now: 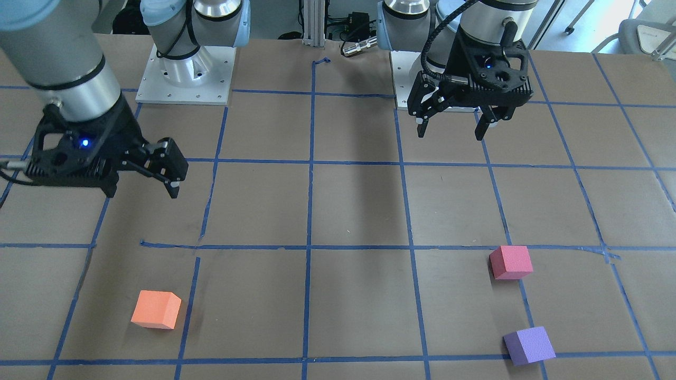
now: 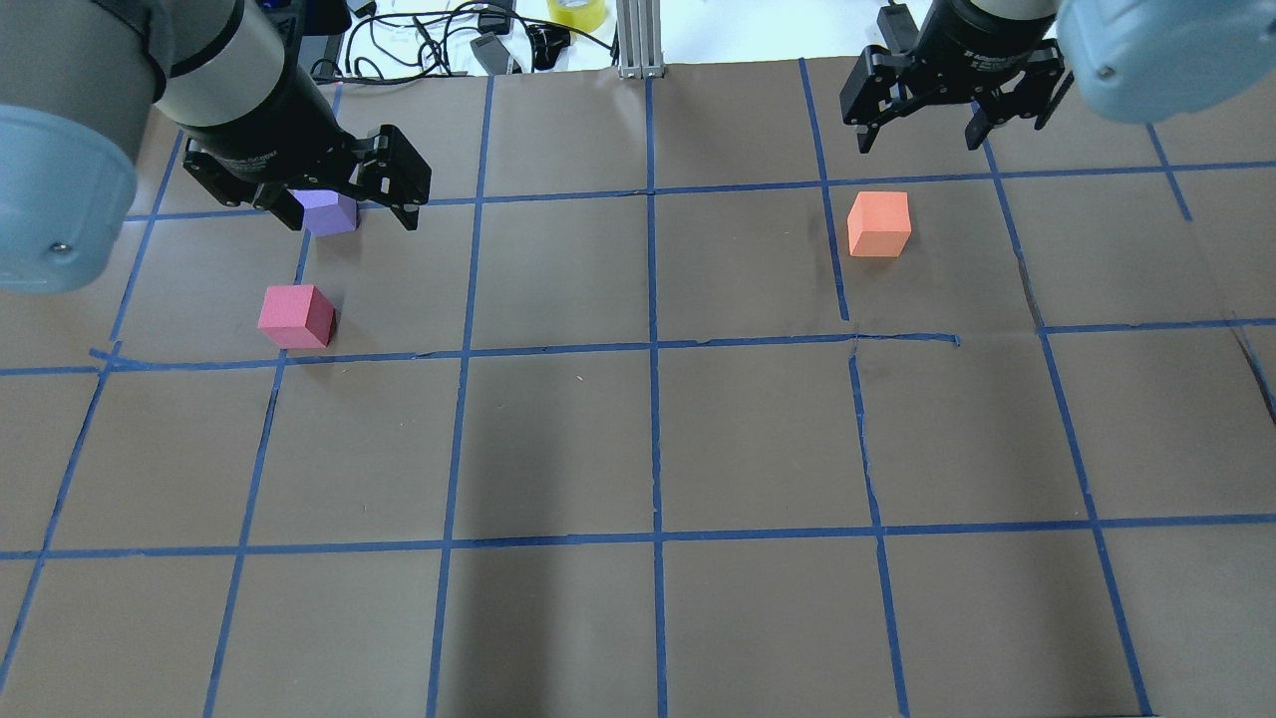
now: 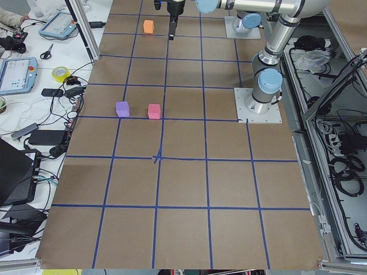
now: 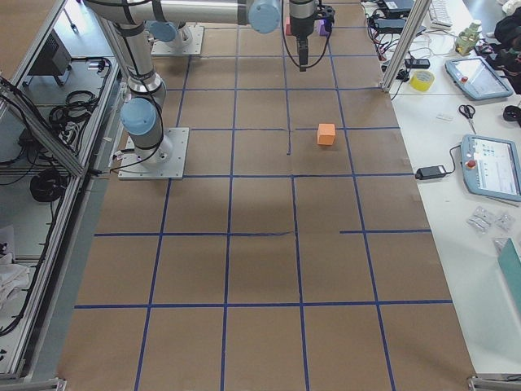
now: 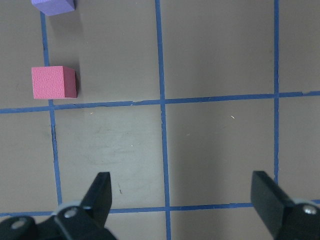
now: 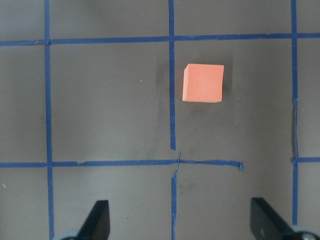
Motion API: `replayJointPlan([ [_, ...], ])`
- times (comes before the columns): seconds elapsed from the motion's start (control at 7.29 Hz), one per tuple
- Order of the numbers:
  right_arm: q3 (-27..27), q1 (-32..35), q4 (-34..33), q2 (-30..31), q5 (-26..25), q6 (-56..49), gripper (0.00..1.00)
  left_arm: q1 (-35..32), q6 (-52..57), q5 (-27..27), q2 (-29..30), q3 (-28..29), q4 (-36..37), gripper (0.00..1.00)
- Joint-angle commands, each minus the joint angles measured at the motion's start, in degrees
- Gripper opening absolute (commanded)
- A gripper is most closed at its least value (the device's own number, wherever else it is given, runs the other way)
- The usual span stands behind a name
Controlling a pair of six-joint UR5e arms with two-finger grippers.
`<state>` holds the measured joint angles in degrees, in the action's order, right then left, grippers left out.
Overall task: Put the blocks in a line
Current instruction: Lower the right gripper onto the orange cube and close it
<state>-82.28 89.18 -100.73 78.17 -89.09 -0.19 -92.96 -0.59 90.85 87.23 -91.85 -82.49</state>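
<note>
The orange block (image 1: 156, 310) (image 2: 879, 223) lies on the brown table on my right side; the right wrist view (image 6: 203, 83) shows it ahead of the fingers. The pinkish-red block (image 1: 510, 262) (image 2: 296, 316) (image 5: 53, 82) and the purple block (image 1: 528, 345) (image 2: 329, 212) (image 5: 52, 6) lie close together on my left side. My left gripper (image 1: 450, 133) (image 5: 185, 200) is open and empty, raised, on the robot's side of those two blocks. My right gripper (image 1: 142, 191) (image 6: 180, 222) is open and empty, raised, on the robot's side of the orange block.
Blue tape lines (image 2: 653, 349) divide the brown paper table into squares. The arms' base plates (image 1: 185, 79) stand at the robot's edge. Cables and a yellow tape roll (image 2: 576, 12) lie beyond the far edge. Tablets and tools sit on the side bench (image 3: 17, 74).
</note>
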Motion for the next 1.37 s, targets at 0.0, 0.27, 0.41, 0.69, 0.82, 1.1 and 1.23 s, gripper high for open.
replayJointPlan([
  [0.0,3.5,-1.7,-5.8,-12.7,-0.2,-1.0,1.00,-0.2,-0.4,-0.1,0.6,0.0,0.1,1.00],
  [0.27,3.0,-4.3,-12.2,-19.3,-0.2,-2.1,1.00,0.0,0.3,0.0,0.1,-0.1,0.3,1.00],
  [0.41,3.2,-5.4,-12.9,-22.1,0.0,-1.9,1.00,-0.1,0.3,0.0,0.0,-0.1,0.3,1.00],
  [0.69,3.1,-5.4,-15.6,-24.9,0.5,-1.0,1.00,-0.1,0.1,-0.7,0.2,-0.1,0.4,1.00],
  [0.82,3.1,-5.3,-15.6,-25.1,0.8,-0.8,0.99,-0.2,0.3,-0.2,0.2,-0.1,0.4,1.00],
  [1.1,3.1,-5.2,-15.5,-26.9,0.8,-0.3,0.96,-0.2,0.1,-0.8,0.5,-0.1,0.4,1.00],
  [1.23,2.9,-5.2,-15.1,-27.5,0.8,-0.1,0.92,-0.2,0.3,-0.6,0.7,-0.1,0.3,1.00],
])
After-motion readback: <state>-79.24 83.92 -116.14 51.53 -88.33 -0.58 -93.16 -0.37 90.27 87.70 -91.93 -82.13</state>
